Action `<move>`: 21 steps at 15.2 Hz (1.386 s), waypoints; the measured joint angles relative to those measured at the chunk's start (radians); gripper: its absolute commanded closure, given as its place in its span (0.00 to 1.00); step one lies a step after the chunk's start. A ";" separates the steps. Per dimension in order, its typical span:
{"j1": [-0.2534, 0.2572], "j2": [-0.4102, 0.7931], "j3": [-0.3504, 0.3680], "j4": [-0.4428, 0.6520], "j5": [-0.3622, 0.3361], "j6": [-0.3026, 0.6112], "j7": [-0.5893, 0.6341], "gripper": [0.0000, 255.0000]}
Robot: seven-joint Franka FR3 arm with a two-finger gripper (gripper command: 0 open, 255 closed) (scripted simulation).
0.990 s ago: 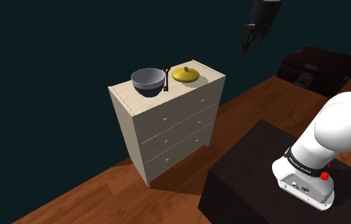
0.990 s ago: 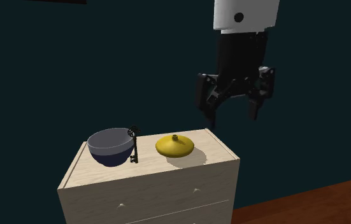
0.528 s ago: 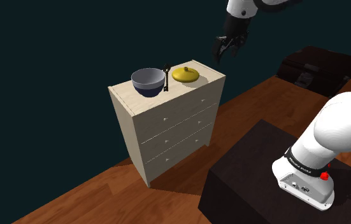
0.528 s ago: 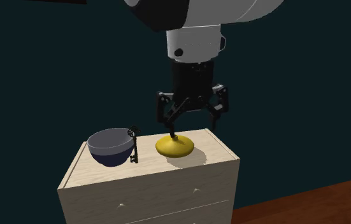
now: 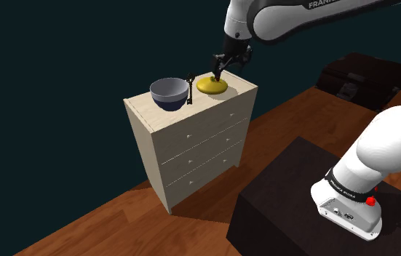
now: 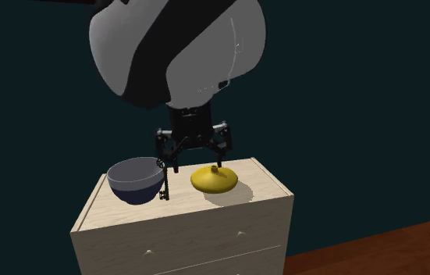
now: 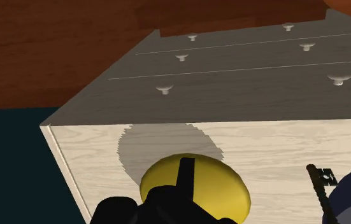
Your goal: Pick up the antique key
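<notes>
Shoulder view, left to right: a grey-blue bowl (image 5: 169, 92) sits on the pale wooden dresser (image 5: 191, 149). The dark antique key (image 5: 189, 89) stands nearly upright against the bowl's rim, on the bowl's right in this view. A yellow domed lid (image 5: 212, 86) lies just past the key from the bowl. The black gripper (image 5: 221, 70) hangs above the dresser top, farther right of the bowl again. The white arm (image 5: 279, 22) runs off to the right, and its dark stand (image 5: 286, 196) is well apart from the bowl.

From my console I judge the pick barely begun. The approach looks mostly done, since the hand is low over the dresser top and near the bowl. The grasp is not done. In the second exterior view the jaws stand wide apart with nothing between them. The key appears to touch only the bowl and the dresser top. In the wrist view the key shows beside the bowl's rim, off to one side of the gripper's line and not between the jaws.

I reckon three steps are left. I must shift the hand toward the bowl until the key's shank sits between the open jaws, close on it, and lift it clear. The bowl's rim sits hard against the key, so I expect little room for the jaw on that side.
</notes>
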 measured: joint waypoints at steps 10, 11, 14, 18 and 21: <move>-0.058 0.395 0.147 0.257 -0.325 0.129 0.420 0.00; -0.054 0.437 0.149 0.296 -0.364 0.125 0.457 0.00; -0.045 0.484 0.148 0.317 -0.414 0.139 0.511 0.00; -0.041 0.505 0.145 0.288 -0.447 0.177 0.550 0.00; -0.039 0.518 0.142 0.284 -0.462 0.191 0.563 1.00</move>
